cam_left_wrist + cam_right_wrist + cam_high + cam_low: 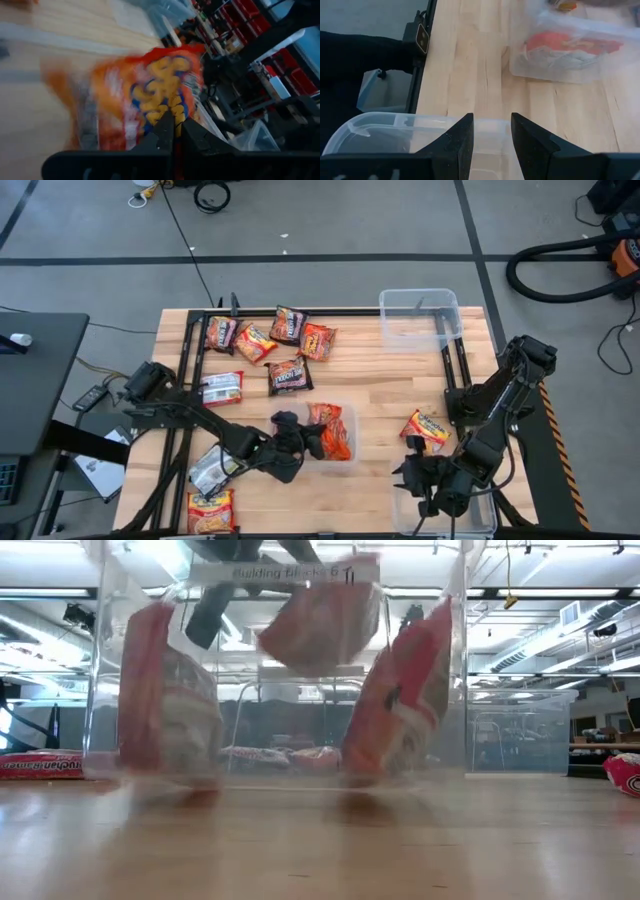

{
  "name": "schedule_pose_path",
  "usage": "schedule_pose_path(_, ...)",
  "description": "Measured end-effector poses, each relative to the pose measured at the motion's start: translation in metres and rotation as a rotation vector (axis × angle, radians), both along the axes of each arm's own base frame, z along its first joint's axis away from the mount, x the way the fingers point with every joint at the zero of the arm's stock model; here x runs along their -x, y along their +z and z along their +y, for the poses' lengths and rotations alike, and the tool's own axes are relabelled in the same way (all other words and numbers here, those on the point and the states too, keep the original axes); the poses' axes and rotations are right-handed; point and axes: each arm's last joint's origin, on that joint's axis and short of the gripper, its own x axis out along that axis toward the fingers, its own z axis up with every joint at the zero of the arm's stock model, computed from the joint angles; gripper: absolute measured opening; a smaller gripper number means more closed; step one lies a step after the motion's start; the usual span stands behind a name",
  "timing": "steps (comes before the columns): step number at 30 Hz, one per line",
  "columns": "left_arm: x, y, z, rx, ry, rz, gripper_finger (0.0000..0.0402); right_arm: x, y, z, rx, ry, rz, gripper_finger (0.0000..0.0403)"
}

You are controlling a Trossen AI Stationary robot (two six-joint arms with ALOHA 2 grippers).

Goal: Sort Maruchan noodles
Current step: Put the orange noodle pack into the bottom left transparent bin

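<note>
Left gripper (312, 438) clenched on orange noodle packet (150, 95) over middle bin (348, 412), right gripper (490, 137) parted, empty

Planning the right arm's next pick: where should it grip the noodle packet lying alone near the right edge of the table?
Probably from straight above, pinching a short crimped edge of the noodle packet. It lies flat on the bare table, so little else offers a hold.

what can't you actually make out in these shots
- Low view: the packet print, smeared behind the clear bin wall.
- Left wrist view: the left gripper is shut on an orange packet, whose lettering is motion-blurred.
- High view: the right gripper is open, but the near bin under it is partly covered by the right arm, so part of its inside stays unseen.
</note>
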Motion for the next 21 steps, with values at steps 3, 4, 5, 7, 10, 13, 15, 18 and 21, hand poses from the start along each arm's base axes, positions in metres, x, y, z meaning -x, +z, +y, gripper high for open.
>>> schedule_pose_path(3, 0.001, 0.0, -0.004, 0.013, -0.012, -0.011, 0.0013, 0.0, 0.0, 0.0, 0.0, 0.0, 0.001, 0.0137)
schedule_pose_path(4, 0.001, 0.002, -0.006, 0.016, -0.015, -0.015, 0.0013, 0.0, 0.0, 0.0, 0.0, 0.0, 0.002, 0.0137)
schedule_pose_path(5, 0.001, 0.004, -0.008, 0.019, -0.019, -0.021, 0.0013, 0.0, 0.0, 0.0, 0.0, 0.0, 0.002, 0.0137)
schedule_pose_path(7, 0.0, 0.008, -0.011, 0.028, -0.027, -0.033, 0.0013, 0.0, 0.0, 0.0, 0.0, 0.0, 0.003, 0.0137)
schedule_pose_path(10, -0.002, 0.013, -0.013, 0.073, -0.05, -0.026, 0.0013, 0.0, 0.0, 0.0, 0.0, 0.0, 0.003, 0.0137)
schedule_pose_path(13, -0.003, 0.014, -0.011, 0.151, -0.064, 0.002, 0.0013, 0.0, 0.0, 0.0, -0.01, -0.011, 0.004, 0.0137)
schedule_pose_path(15, -0.002, 0.009, -0.007, 0.196, -0.043, 0.038, 0.0013, 0.0, 0.0, 0.0, -0.019, -0.027, 0.002, 0.0137)
schedule_pose_path(18, -0.001, 0.002, 0.001, 0.245, -0.033, 0.103, 0.0014, 0.001, 0.0, 0.001, -0.016, -0.039, -0.012, 0.0137)
schedule_pose_path(21, -0.003, 0.0, 0.006, 0.249, -0.057, 0.154, 0.0021, 0.003, 0.0, 0.002, -0.012, -0.037, -0.018, 0.0137)
